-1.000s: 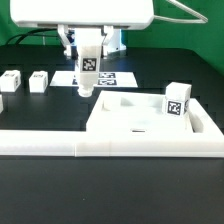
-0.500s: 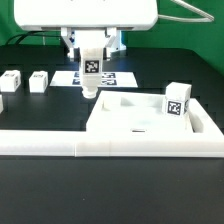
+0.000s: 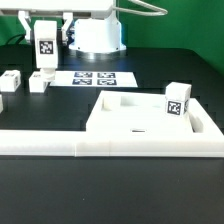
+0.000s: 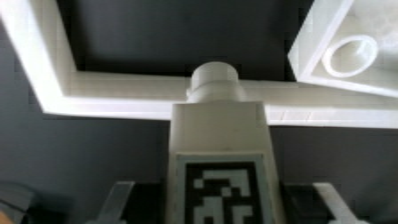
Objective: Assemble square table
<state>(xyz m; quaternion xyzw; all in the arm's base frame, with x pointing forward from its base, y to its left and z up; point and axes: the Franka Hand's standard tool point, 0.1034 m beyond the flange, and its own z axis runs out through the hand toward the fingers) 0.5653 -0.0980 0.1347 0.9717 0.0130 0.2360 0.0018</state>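
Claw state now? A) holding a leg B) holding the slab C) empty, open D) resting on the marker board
A: the claw is shut on a tagged leg held in the air, and the wrist view shows the leg between its fingers.

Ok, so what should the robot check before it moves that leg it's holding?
1. Held leg sits between the fingers: ok.
2. Held leg is up in the air, touching nothing: ok.
3. Its peg tip is bare and points away from the fingers: ok.
4. Tabletop lies flat beside the border rail: ok.
5. Held leg lined up over a corner hole: not ok, the hole is off to one side.
6. Grip tight enough for the move: cannot tell.
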